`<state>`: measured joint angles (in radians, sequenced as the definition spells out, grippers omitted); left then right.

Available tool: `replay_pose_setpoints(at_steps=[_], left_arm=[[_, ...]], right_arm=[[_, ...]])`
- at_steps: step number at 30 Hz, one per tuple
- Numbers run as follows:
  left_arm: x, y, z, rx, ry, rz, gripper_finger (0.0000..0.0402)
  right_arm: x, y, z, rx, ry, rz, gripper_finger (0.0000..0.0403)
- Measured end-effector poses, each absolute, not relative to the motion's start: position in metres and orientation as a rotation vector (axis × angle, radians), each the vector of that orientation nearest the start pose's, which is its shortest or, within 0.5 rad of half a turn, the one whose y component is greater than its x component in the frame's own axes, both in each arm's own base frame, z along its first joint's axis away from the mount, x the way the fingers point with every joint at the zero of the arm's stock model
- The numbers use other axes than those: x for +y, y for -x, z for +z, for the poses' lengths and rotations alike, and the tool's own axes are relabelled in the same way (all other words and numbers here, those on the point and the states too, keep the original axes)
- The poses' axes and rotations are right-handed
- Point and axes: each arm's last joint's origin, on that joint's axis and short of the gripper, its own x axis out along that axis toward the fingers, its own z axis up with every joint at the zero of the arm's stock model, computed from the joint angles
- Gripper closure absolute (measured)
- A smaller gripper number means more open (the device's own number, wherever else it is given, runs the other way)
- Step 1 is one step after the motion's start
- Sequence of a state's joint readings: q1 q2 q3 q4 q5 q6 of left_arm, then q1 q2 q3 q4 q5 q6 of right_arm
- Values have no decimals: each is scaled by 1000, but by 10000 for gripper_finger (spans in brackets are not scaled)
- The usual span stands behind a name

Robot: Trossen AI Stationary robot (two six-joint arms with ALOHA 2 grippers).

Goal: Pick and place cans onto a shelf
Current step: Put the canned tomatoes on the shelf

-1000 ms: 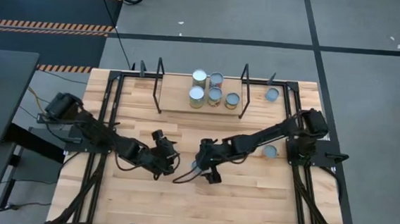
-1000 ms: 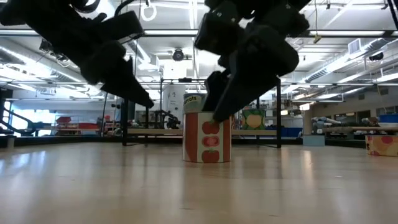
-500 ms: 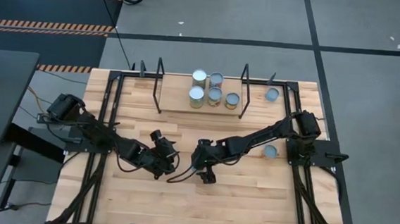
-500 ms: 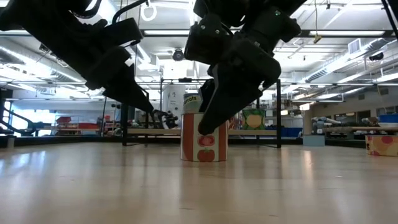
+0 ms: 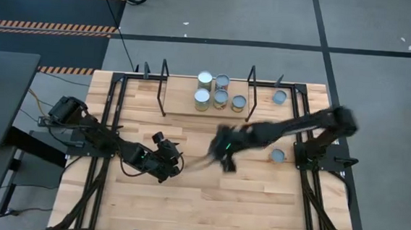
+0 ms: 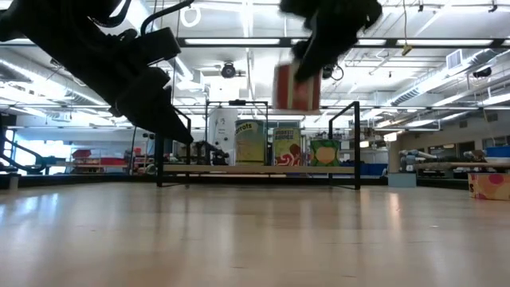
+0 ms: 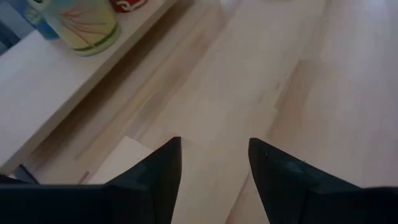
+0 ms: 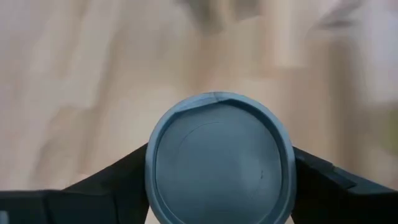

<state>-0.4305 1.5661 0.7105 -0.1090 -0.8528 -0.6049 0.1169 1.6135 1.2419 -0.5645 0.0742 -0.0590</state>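
The right gripper (image 8: 219, 186) is closed on a can (image 8: 219, 158), its two fingers pressing the tin's sides from opposite directions so that the pale-blue round top faces the wrist camera; in the low view that can (image 6: 296, 86) hangs clear of the tabletop (image 6: 255, 239), upright with its red-and-white label showing, higher than the cans already on the shelf. From above, the right arm (image 5: 291, 128) is blurred, reaching from the right edge toward the middle of the tabletop, and the shelf (image 5: 184, 106) lies beyond the held can, toward the far edge. That is the relation the coming move turns on, as I judge it: the can's long axis is vertical, and it must travel across the shelf's near edge and down onto bare board. Five cans (image 5: 220, 98) stand grouped on the shelf's right half, between the black upright posts (image 5: 250, 89), so the free board is to their left; the posts and the standing tins look like what could get in the way. One more can sits on the tabletop by the right arm's base, another (image 5: 280, 97) near the far right corner. The left gripper (image 7: 214, 168) waits low over the tabletop's left-centre, its fingers partly apart and holding nothing, farther from the load.
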Motion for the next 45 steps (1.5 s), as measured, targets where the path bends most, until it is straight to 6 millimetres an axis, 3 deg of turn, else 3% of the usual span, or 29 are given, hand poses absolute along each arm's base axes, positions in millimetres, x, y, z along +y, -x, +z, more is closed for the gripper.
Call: replay_pose_setpoints(at_steps=[4,7,13,20,24,31,45], left_arm=[[-93,-258,151,585,-16,638,210],[-91,-259,153,546,-33,687,210],[-79,-266,157,494,-30,758,210],[-61,-272,156,521,-4,789,210],[-57,-272,156,532,0,794,210],[-58,-271,155,543,-11,789,210],[-58,-270,154,553,-18,791,210]], right_arm=[[-6,-294,315,814,185,-86,99],[-43,-267,340,749,215,-211,103],[-110,-244,350,748,255,-356,109],[-176,-255,361,817,233,-322,108],[-204,-260,351,870,191,-203,108],[-241,-264,314,964,135,-179,108],[-268,-276,260,1182,73,-218,108]])
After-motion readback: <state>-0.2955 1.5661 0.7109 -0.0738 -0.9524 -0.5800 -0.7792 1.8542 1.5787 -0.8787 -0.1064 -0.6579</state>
